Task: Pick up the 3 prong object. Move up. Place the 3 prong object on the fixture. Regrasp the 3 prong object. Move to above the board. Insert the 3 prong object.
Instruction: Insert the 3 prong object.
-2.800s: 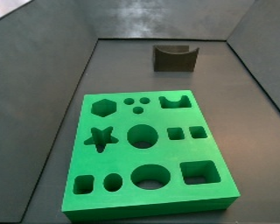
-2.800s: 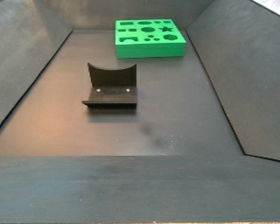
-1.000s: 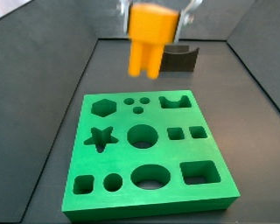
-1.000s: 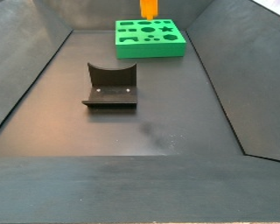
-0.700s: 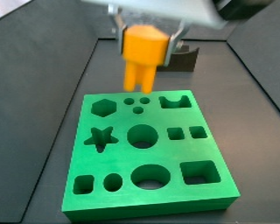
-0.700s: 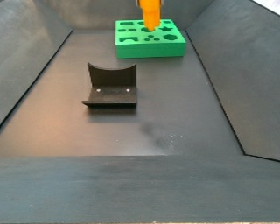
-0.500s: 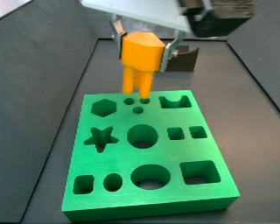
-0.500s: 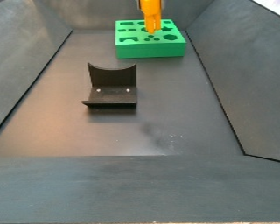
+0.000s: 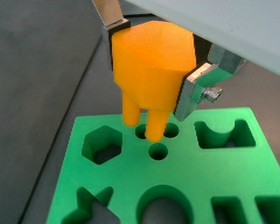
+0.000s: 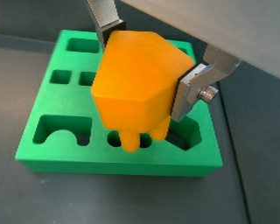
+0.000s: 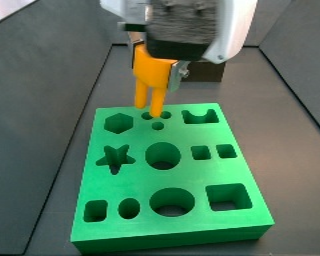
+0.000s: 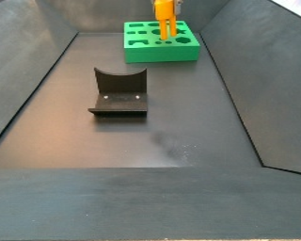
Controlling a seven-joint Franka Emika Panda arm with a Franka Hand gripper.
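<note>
The gripper (image 9: 164,74) is pinching the 3 prong object (image 9: 150,70) by its tapered body, one silver finger (image 9: 205,85) pressed flat against its side, and is holding it prongs-down over the board (image 11: 176,210), at about twelve o'clock on the slab in a side view. The prong tips are sitting right at the three small round holes (image 11: 157,119) beside the hexagon cut-out (image 11: 117,123); whether they are already entering I cannot tell. To seat it well, I'd judge the prongs need lining up with all three holes and a straight, gentle descent, since thin prongs could bend. The arm is hanging near vertical, wrist above the piece. The fixture (image 12: 119,94) is standing well apart, bare.
</note>
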